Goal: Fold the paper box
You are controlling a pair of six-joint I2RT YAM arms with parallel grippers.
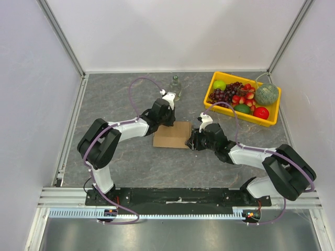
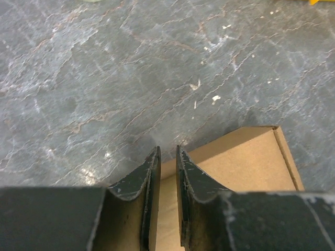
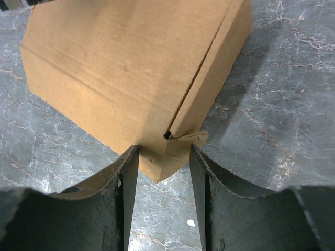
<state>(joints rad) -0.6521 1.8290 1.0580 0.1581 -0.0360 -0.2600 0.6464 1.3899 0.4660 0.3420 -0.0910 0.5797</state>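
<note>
Noted left gripper (image 2: pixel 166 151) at a narrow slit over the far edge of the paper box (image 1: pixel 171 135), with brown cardboard showing in the slit; cannot tell whether pinched. Found right gripper (image 3: pixel 163 149) parted, bracketing the box's near right corner beside a small bent tab (image 3: pixel 196 137). Logged box lying closed and flat on the grey marbled table (image 1: pixel 120 94) between both arms, with glass bottle (image 1: pixel 176 86) farther back and yellow fruit tray (image 1: pixel 276 107) at far right.

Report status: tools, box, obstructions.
Left tool nearly closed at brown cardboard box edge, grip unclear. Right tool open, straddling a corner. Corner tab untucked. Clear glass bottle, yellow plastic fruit tray apart.
</note>
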